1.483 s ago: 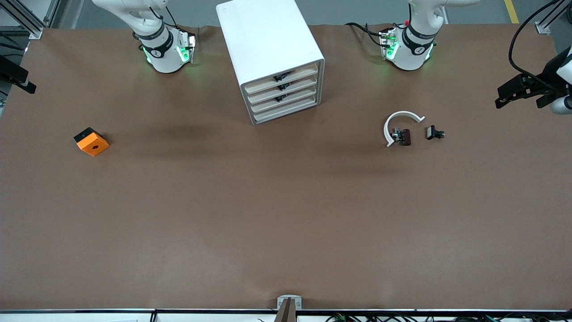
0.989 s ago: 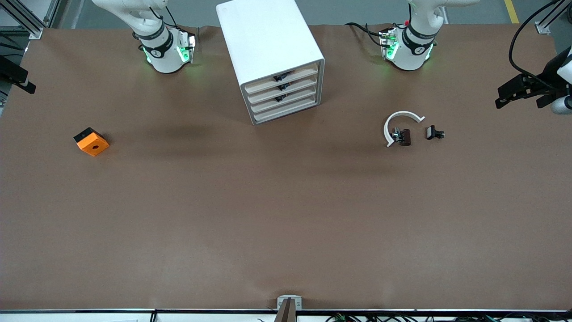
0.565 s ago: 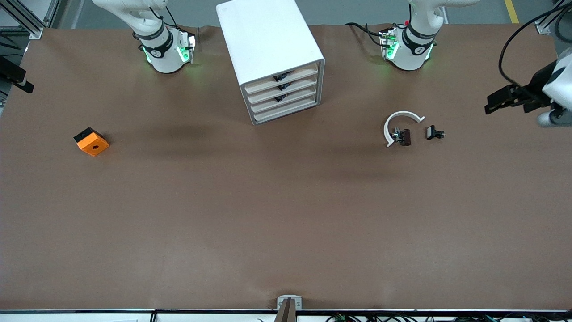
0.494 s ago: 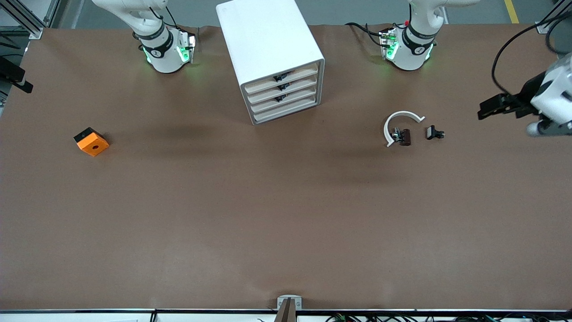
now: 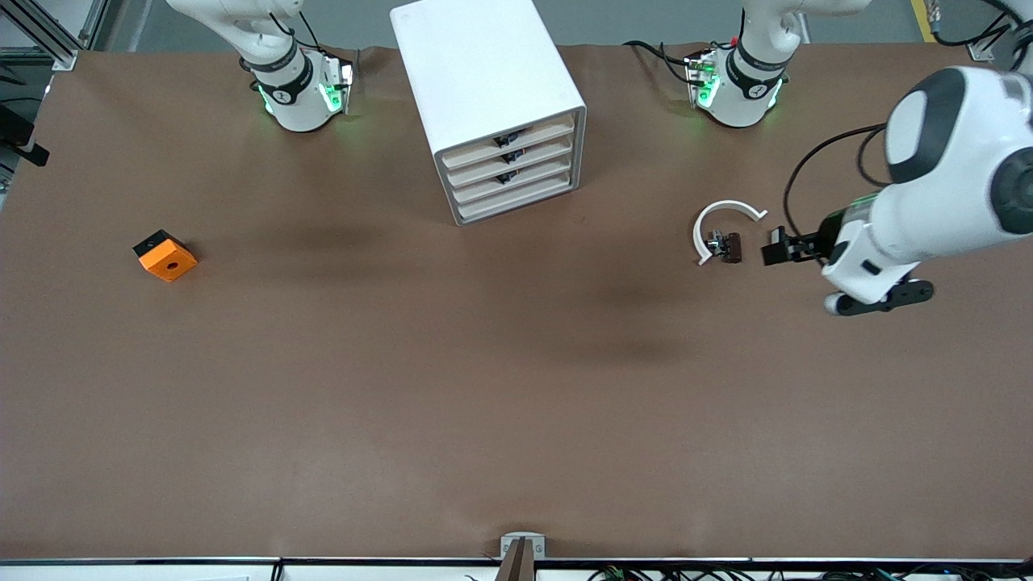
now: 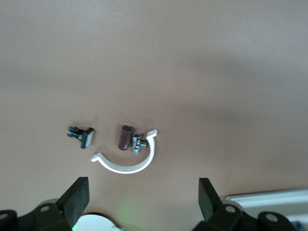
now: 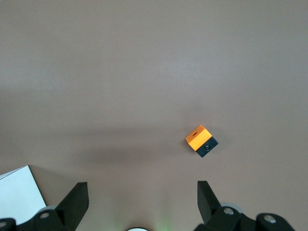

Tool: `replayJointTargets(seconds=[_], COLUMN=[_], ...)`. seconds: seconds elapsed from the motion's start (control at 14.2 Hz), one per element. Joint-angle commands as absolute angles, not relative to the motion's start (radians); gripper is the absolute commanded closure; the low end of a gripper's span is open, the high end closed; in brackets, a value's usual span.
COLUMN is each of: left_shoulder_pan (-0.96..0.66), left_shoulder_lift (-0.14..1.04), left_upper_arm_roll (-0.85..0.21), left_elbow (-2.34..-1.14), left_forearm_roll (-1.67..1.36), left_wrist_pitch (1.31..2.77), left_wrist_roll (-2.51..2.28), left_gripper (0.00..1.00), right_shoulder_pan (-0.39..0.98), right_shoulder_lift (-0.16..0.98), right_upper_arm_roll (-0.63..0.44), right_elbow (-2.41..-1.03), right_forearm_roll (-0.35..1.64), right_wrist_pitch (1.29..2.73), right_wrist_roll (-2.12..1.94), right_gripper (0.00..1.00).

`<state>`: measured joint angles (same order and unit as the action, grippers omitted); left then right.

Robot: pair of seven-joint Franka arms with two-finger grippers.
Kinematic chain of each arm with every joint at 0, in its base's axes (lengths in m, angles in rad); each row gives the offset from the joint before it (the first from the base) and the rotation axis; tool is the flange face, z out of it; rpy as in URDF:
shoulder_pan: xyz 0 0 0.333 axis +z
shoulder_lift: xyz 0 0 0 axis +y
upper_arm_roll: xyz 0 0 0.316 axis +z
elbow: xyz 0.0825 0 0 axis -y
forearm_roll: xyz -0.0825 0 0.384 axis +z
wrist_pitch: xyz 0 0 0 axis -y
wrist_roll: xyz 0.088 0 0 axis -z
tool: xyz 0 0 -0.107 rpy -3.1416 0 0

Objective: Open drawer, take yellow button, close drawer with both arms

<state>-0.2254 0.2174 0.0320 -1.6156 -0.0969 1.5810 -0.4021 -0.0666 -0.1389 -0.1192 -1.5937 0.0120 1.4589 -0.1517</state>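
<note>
I see the left pincer [image 6: 142,192] up in the air over the bench [image 5: 516,387] at the left arm's end, its fingers [image 6: 77,192] spread wide and grasping nothing. Under it lie a small black-and-white clip [image 6: 81,135], a dark cylinder part [image 6: 126,138] and a white curved band [image 6: 130,161], the cylinder sitting inside the band's curve, the clip just beside them. The right pincer [image 7: 142,192] is likewise released and empty, over the bench at the right arm's end, with the orange cube [image 7: 202,141] below it. Between the two bases stands the cabinet [image 5: 484,89]. Its top drawer [image 5: 508,141] looks pushed in, though dark bits show above its front. I cannot make out the button; it is probably hidden inside.
</note>
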Motion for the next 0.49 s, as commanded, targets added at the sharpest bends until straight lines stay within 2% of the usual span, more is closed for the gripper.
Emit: replayJointTargets(seconds=[0.0,0.42], left_shoulder_pan=[-0.294,-0.416], left_shoulder_lift=[0.285,0.452], left_upper_arm_roll=[0.038,0.038], left_elbow=[-1.534,-1.378], left_forearm_roll=[-0.106,-0.271], left_wrist_pitch=[1.585,1.586], left_wrist_roll=[-0.584,-1.006], left_gripper=[0.00,0.00], right_shoulder_pan=[-0.086,-0.103], right_shoulder_lift=[-0.127,-0.060], right_upper_arm_roll=[-0.114,-0.114], right_elbow=[-1.571,-1.574], right_forearm_roll=[0.005,0.005], right_wrist_pitch=[1.448,1.453], right_wrist_roll=[-0.149,-0.153], right_gripper=[0.00,0.00])
